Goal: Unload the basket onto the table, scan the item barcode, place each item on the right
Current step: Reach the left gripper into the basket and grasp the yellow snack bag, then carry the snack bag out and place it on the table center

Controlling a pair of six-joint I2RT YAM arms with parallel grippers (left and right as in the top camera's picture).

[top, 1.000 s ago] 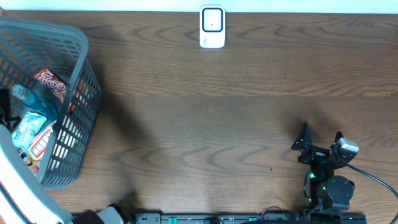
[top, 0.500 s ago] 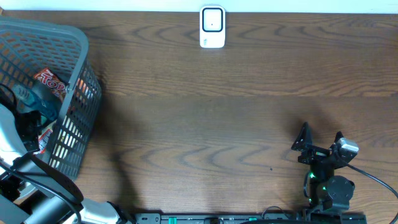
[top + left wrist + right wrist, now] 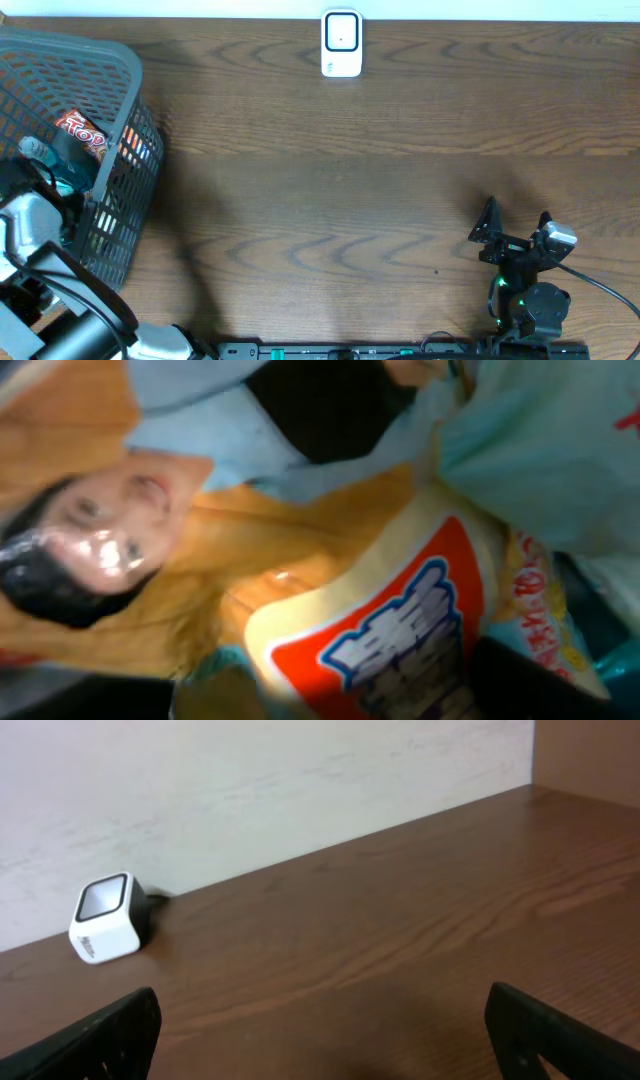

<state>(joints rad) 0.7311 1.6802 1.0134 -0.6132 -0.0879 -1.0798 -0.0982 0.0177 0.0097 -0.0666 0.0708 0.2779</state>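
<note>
My left gripper reaches down into the grey mesh basket at the table's left edge. In the left wrist view its blurred fingertips flank a yellow snack packet with a red and blue label; the view is too close and blurred to show whether they press on it. Under it lies an orange packet printed with a face, beside a light blue packet. The white barcode scanner stands at the back middle and also shows as the scanner by the wall. My right gripper rests open and bare at the front right.
A red snack packet and a teal bottle lie in the basket beside my left arm. The basket's wall stands high round the gripper. A cable runs from the right arm off to the right edge. A pale wall backs the table.
My left arm has come down into the basket and now covers the light packets seen there a second ago. Its jaws have narrowed. The right arm has not moved.
</note>
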